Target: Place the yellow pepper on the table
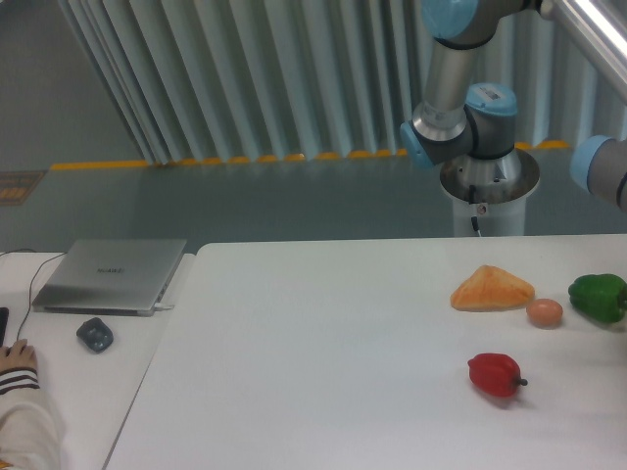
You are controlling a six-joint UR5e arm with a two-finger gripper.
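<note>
The yellow pepper is out of view. The white table (313,333) fills the middle and right of the camera view. Only part of the arm shows: its base and lower joints (460,127) behind the table's far edge and one joint (602,166) at the right border. The gripper is outside the frame, so its state and what it may hold do not show.
On the table's right side lie a red pepper (496,374), a green pepper (599,297), an orange wedge-shaped bread (491,290) and a brown egg (545,312). The adjoining desk at left carries a silver laptop (110,275), a dark mouse (95,335) and a person's hand (17,357).
</note>
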